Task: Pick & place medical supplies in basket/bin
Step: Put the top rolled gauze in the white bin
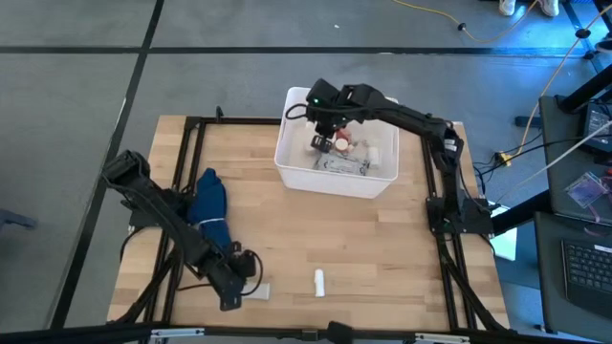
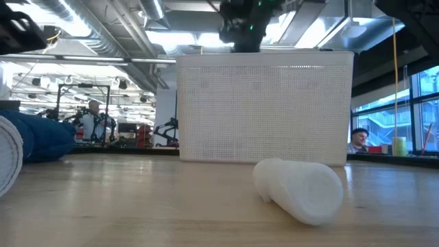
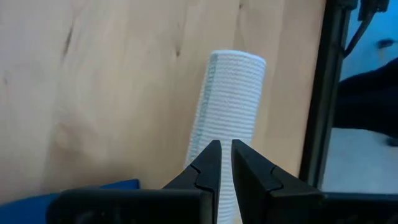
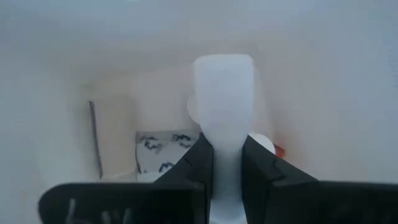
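So the right gripper was reaching over the white tub at the far side of the table, and in its wrist view the two fingers were pinched on a white tube-like item, neck between the pads and the fat end hanging out in front over the tub's inside; I'd guess it was held that way so it could just drop straight in once the fingers let go. The tub already had stuff in it; a red-orange bottle, a flat grey pack and some pale bits I couldn't make out. Down at the near-left corner the left gripper was a little above the table, fingers closed nearly together above a white ribbed roll, which lay flat on the wood beside the frame rail; grabbing it by the end would make sense since the roll's body looks too wide to straddle, though whether a pinch there would be firm enough to lift it I couldn't say. The blue cloth was lying just beside that arm, not part of the job. One white bottle was on its side near the front edge, well apart from both grippers, so in my book that one was waiting its turn.
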You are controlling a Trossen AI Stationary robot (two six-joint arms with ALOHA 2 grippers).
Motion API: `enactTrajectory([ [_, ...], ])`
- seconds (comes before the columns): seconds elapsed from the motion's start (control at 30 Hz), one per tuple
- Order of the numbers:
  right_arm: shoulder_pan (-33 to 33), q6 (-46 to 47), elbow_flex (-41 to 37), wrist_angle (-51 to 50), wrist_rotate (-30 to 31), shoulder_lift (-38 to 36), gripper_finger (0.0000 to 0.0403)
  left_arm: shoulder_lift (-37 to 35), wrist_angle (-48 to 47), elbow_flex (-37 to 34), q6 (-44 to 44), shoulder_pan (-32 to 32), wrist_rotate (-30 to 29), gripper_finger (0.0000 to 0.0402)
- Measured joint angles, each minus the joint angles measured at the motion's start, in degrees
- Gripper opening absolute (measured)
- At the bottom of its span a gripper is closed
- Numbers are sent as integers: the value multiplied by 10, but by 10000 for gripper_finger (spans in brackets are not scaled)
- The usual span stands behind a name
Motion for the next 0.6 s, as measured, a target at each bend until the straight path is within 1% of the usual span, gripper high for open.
enactTrajectory([
  [0.23,-7,-25,-120,107,-2,0,51,2,23,0,-39,-5,-7,31],
  [0.4,-4,-32,-183,165,-4,0,52,2,31,0,-49,-5,-8,31],
  [0.53,-4,-33,-220,192,-5,0,67,2,30,0,-49,-5,-8,31],
  [0.6,-4,-38,-235,200,-22,0,79,2,30,0,-38,-5,-15,31],
])
